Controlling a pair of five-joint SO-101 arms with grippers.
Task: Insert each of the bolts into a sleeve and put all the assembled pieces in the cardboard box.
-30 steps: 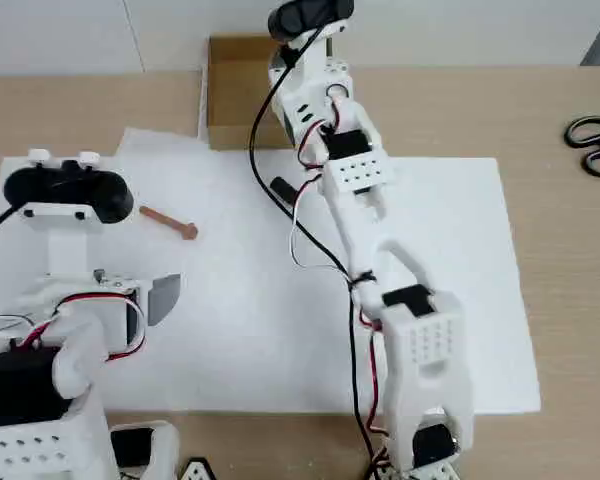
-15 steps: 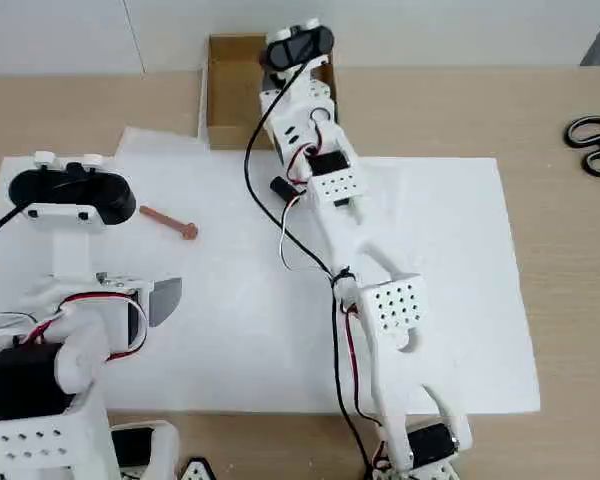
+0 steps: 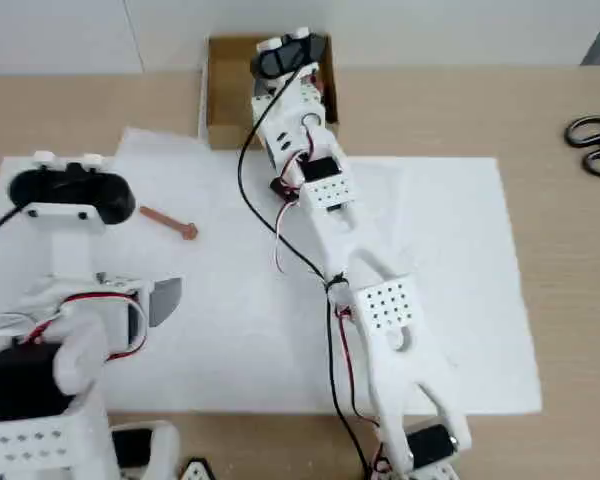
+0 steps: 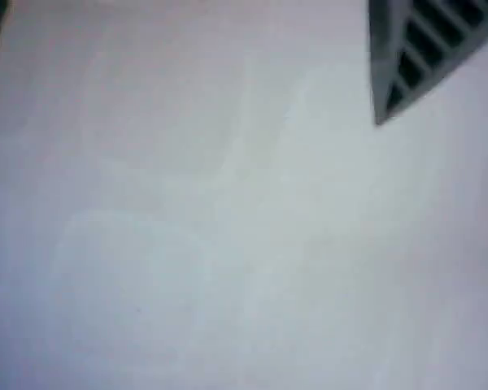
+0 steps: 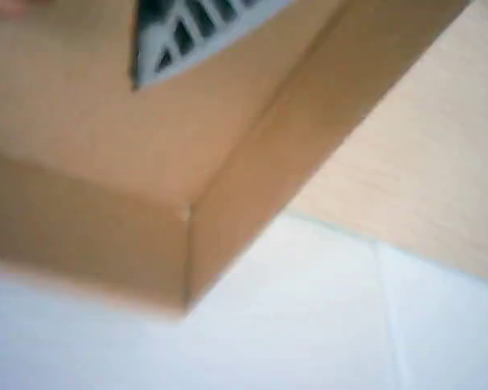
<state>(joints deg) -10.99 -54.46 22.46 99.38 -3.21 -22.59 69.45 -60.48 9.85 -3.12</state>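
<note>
Your right tool [image 3: 283, 82] hangs over the cardboard box [image 3: 222, 92]; I cannot tell its grip. Your left tool [image 3: 162, 298] sits released.

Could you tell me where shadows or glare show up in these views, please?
High view: even light, no glare on the white sheet, only faint shadows on it. Left wrist view: the sheet shows uneven grey shading. Right wrist view: the cardboard box has walls that look darker than its floor.
</note>
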